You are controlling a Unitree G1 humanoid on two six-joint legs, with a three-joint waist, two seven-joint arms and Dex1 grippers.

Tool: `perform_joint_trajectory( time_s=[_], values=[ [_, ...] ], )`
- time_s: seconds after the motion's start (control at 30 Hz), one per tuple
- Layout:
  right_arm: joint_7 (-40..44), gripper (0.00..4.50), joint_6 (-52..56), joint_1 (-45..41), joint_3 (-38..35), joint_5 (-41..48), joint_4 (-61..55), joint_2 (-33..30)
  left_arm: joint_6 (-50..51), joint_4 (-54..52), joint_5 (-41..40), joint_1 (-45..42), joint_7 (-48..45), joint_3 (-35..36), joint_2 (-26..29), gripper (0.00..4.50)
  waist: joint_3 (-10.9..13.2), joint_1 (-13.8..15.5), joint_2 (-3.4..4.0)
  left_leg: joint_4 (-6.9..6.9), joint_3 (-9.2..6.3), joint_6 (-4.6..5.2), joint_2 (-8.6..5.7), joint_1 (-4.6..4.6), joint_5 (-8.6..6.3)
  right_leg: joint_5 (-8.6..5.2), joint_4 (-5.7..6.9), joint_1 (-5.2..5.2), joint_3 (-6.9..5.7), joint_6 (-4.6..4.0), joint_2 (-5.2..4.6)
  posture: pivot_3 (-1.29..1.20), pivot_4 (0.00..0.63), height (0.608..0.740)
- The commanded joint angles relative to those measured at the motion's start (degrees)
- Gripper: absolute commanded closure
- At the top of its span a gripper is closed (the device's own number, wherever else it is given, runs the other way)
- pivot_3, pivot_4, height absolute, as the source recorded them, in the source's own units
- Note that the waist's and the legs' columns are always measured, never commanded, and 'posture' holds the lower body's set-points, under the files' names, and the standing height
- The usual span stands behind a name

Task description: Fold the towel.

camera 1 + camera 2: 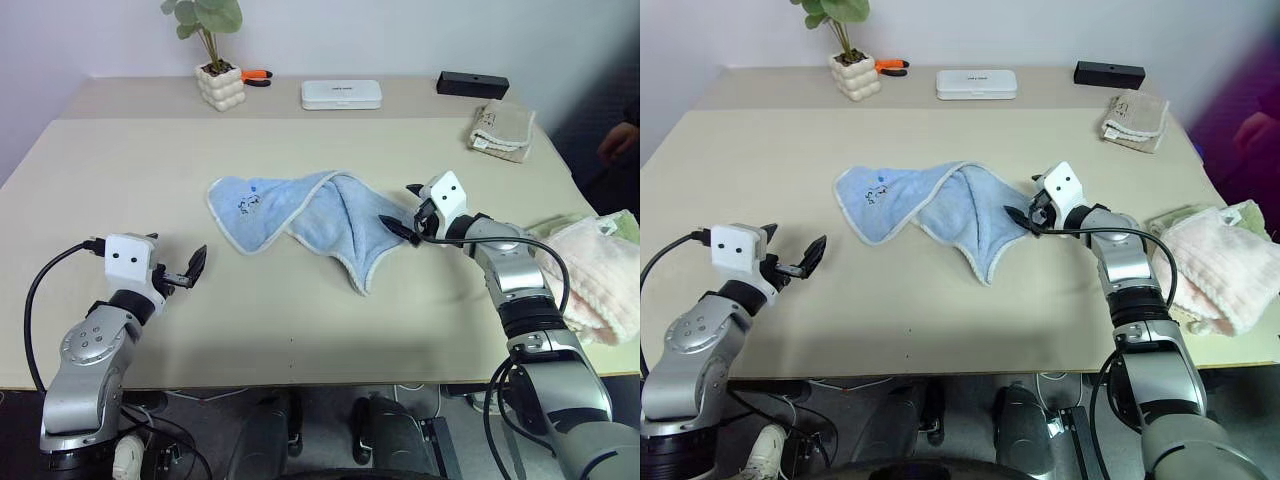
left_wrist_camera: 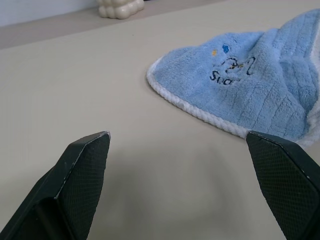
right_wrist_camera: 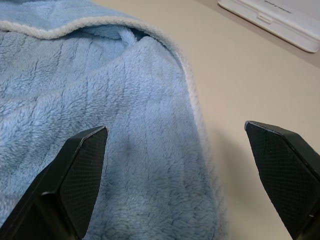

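Note:
The towel [image 1: 300,220], light blue with a whitish edge and a small dark print near its left corner, lies crumpled and partly doubled over in the middle of the table [image 1: 120,170]. My right gripper [image 1: 405,214] is open at the towel's right edge, its fingers just above the cloth [image 3: 125,165] with nothing gripped. Well left of the towel, near the table's front, my left gripper [image 1: 190,268] hovers open and empty. The left wrist view shows the towel's printed corner [image 2: 235,85] ahead of that gripper, apart from its fingers.
A folded beige towel [image 1: 502,130] lies at the back right, and a pink fluffy towel [image 1: 592,275] sits at the right edge. Along the back stand a potted plant [image 1: 218,72], a white flat case [image 1: 341,94], a black box [image 1: 472,84] and orange-handled pliers [image 1: 257,76].

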Motion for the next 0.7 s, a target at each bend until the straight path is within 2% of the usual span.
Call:
perform_joint_trajectory(
  time_s=[0.03,0.27,0.47,0.6,0.7],
  values=[
    [0.2,0.00,-0.4,-0.7,-0.8,0.9,-2.4,0.3,-0.3,-2.4,0.0,0.0,0.2,1.3,0.7,0.06,0.0,0.0,0.00,0.00,0.01,0.00,0.00,0.00,0.00,0.01,0.00,-0.01,0.01,-0.01,0.00,0.00,0.150,0.733],
    [1.6,0.00,0.9,0.4,-0.9,1.9,-5.2,0.3,-0.4,-3.3,-0.6,-0.1,-0.3,1.3,0.6,0.06,0.0,0.0,0.00,0.00,0.05,0.01,0.01,-0.02,-0.01,0.01,-0.01,-0.04,0.05,-0.01,-0.02,0.00,0.150,0.733],
    [4.2,0.00,6.3,3.2,-2.2,5.0,-11.6,-1.8,-0.1,-3.5,-1.1,-2.0,-5.8,-2.8,4.0,0.06,0.0,0.2,0.00,-0.01,0.06,0.03,0.03,-0.03,-0.03,0.01,-0.02,-0.06,0.05,-0.02,-0.01,0.00,0.150,0.733],
    [5.3,0.00,9.8,5.4,-2.6,7.5,-16.4,-2.0,1.1,-5.0,-2.9,-3.7,-14.4,-8.8,8.4,0.06,0.0,0.1,0.01,-0.01,0.08,0.12,0.04,-0.03,-0.10,0.02,-0.02,-0.08,0.07,-0.03,-0.02,0.00,0.150,0.733],
    [4.2,0.00,11.5,6.1,-2.3,7.5,-18.4,-1.4,2.0,-2.3,0.2,-7.3,-15.6,-13.4,10.4,0.06,0.0,0.1,0.02,-0.02,0.12,0.12,0.05,-0.02,-0.11,0.03,-0.02,-0.11,0.09,-0.05,-0.01,0.00,0.150,0.733]
  ],
)
